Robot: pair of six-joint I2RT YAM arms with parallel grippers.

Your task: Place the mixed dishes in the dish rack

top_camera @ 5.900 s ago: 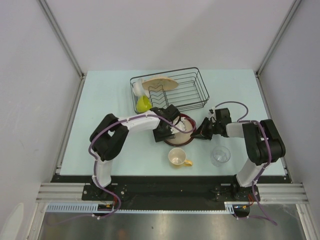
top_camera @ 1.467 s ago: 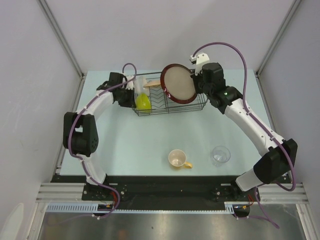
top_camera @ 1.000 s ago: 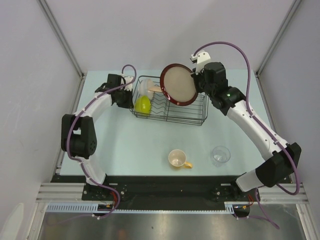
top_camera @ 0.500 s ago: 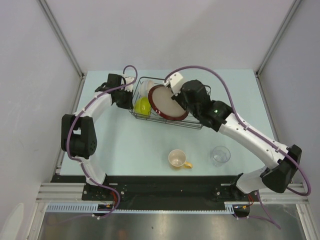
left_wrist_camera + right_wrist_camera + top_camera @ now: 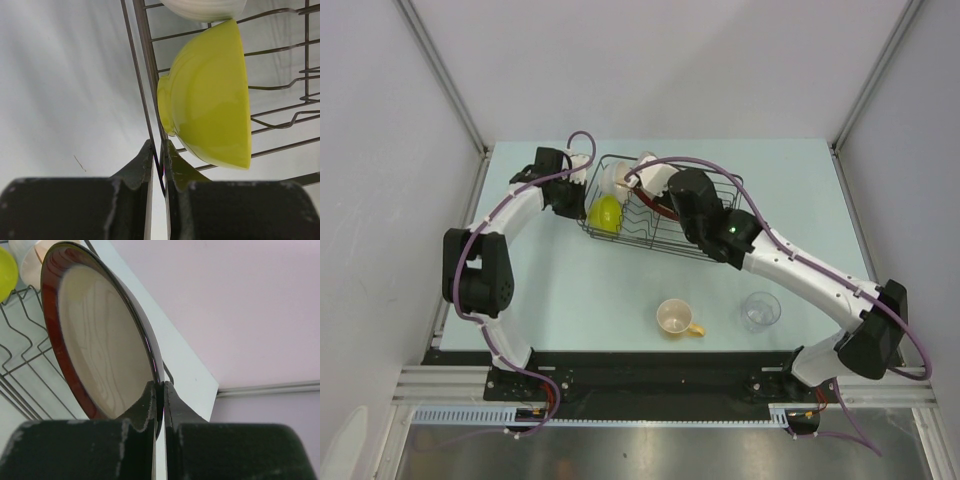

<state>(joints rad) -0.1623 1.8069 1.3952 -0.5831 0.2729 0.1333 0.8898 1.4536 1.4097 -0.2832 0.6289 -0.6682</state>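
Observation:
The black wire dish rack (image 5: pixel 625 236) stands at the back of the table. My left gripper (image 5: pixel 159 161) is shut on a wire of the rack's left wall (image 5: pixel 145 60), just outside the lime-green bowl (image 5: pixel 210 100), which sits on edge in the rack. The white bowl (image 5: pixel 615 178) stands behind the green one. My right gripper (image 5: pixel 160 388) is shut on the rim of the dark-red-rimmed tan plate (image 5: pixel 100 345), held upright over the rack's prongs (image 5: pixel 20 357). From above, the right wrist hides most of that plate (image 5: pixel 663 208).
A cream cup with a yellow handle (image 5: pixel 673 318) stands upright on the table near the front. A small clear glass (image 5: pixel 761 311) stands to its right. Grey walls close in the table at the back and both sides.
My right arm has swung the red-rimmed plate from the table in front of the rack up and back over the rack. The left gripper has closed on the rack's left wall.

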